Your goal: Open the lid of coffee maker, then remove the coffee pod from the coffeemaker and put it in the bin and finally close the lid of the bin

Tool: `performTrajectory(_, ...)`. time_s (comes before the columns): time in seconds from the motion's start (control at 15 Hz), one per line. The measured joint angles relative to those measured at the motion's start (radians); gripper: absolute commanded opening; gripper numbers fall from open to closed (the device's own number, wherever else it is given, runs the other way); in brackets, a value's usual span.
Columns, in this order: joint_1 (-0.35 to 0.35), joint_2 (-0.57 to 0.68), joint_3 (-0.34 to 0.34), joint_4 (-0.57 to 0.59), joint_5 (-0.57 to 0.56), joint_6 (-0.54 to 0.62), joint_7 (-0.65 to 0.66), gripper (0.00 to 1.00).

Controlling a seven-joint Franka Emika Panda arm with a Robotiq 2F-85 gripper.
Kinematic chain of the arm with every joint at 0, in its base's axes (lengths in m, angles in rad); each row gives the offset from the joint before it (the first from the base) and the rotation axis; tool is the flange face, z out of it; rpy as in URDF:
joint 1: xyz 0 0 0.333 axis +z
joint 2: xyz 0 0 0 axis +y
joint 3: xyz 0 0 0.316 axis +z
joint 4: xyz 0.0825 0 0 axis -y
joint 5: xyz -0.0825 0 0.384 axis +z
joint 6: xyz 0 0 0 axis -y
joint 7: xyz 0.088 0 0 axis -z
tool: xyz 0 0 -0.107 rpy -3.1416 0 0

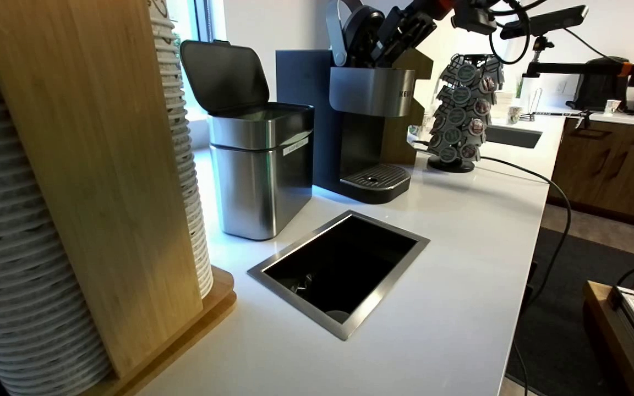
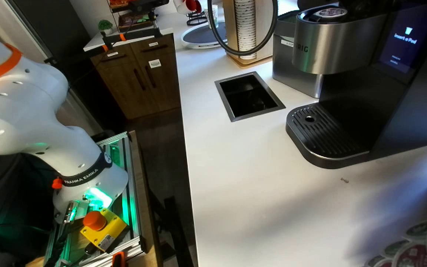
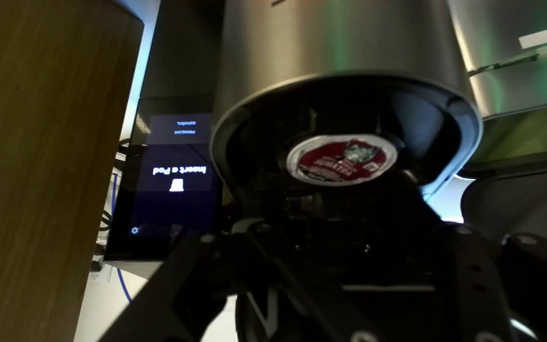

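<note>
The dark coffee maker stands on the counter with its lid raised. A coffee pod with a red-and-white top sits in the brew head; in an exterior view the coffee pod shows there too. My gripper reaches over the open brew head, close by the pod on the hinge side, its fingers spread; the fingertips are lost in the dark. In an exterior view the gripper is just above the head's rim, beside the raised lid. The steel bin stands beside the machine, its lid up.
A square steel-rimmed opening lies in the counter before the bin. Stacked paper cups in a wooden holder stand beyond the bin. A pod rack is on the machine's far side. A black cable loop hangs over the counter.
</note>
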Motion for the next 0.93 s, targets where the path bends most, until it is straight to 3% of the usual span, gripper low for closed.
performTrajectory(0.07,0.002,0.0,-0.001,0.0,0.001,-0.001,-0.004,0.74)
performTrajectory(0.13,0.002,0.0,-0.002,-0.001,0.001,-0.001,-0.006,0.87)
performTrajectory(0.47,0.003,0.0,-0.007,-0.004,0.001,-0.004,-0.022,0.98)
performTrajectory(0.93,0.015,0.0,-0.013,-0.007,0.012,-0.02,-0.037,0.85)
